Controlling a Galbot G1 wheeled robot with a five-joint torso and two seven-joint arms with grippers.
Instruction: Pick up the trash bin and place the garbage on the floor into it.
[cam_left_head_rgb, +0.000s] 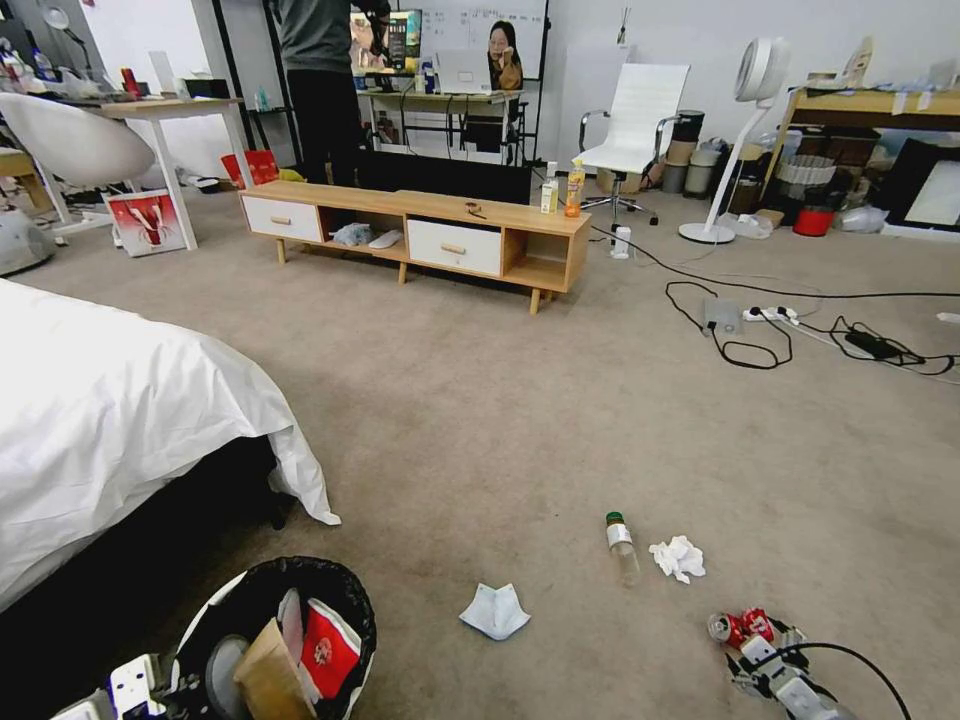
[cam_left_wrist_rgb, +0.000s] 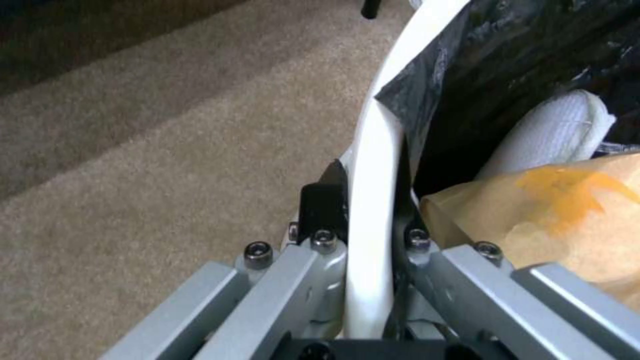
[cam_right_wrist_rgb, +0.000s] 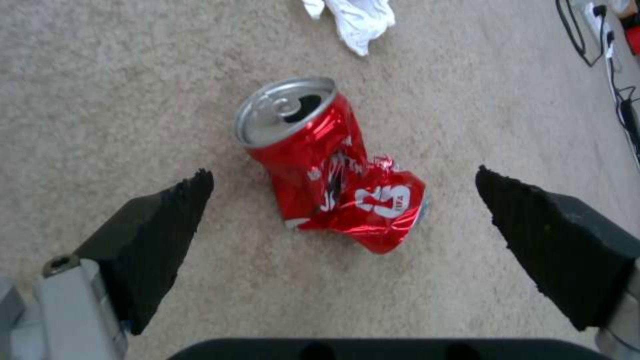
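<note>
Down at the near left, the left gripper (cam_left_wrist_rgb: 370, 220) has its fingers (cam_left_wrist_rgb: 323, 205) clamped on the white rim of the trash bin (cam_left_head_rgb: 330, 590), one inside and one outside. Inside the black-lined bin sit a brown cardboard piece (cam_left_head_rgb: 268, 672) and a red-white snack packet (cam_left_head_rgb: 325, 650). At the near right, the right gripper (cam_right_wrist_rgb: 343, 200) hovers low over the crushed red can (cam_right_wrist_rgb: 330, 170) on the carpet floor (cam_left_head_rgb: 520, 420), fingers (cam_right_wrist_rgb: 167, 230) spread wide on either side, not touching it. Between bin and can lie a white tissue, a pale face mask and a green-capped bottle (cam_left_head_rgb: 622, 545).
</note>
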